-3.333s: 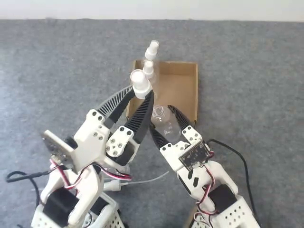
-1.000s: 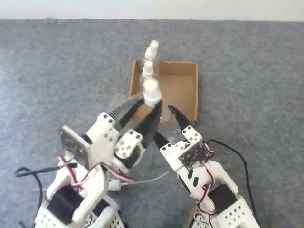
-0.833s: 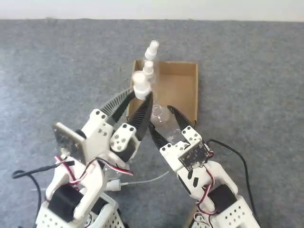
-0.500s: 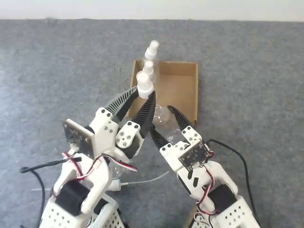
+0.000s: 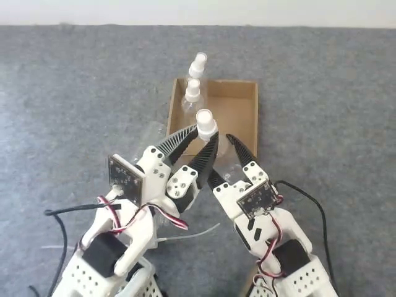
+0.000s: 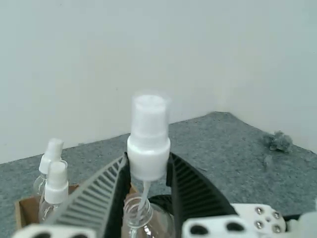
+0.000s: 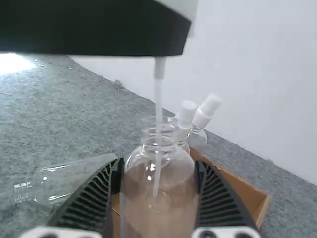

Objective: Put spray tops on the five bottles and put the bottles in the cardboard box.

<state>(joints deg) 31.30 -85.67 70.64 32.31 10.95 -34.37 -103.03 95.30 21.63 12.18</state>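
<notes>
Your left gripper [image 6: 147,166] is clamped on a spray top [image 6: 148,141]. Its tube dips into the clear bottle [image 7: 148,198] gripped by your right gripper [image 7: 157,167], at the near edge of the cardboard box [image 5: 245,87].

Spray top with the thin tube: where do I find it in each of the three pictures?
High view: spray top mid-picture, in the left gripper.
Left wrist view: spray top pinched between ribbed fingers.
Right wrist view: its tube hangs inside the clear bottle.
Shared landmark: the cardboard box.
</notes>
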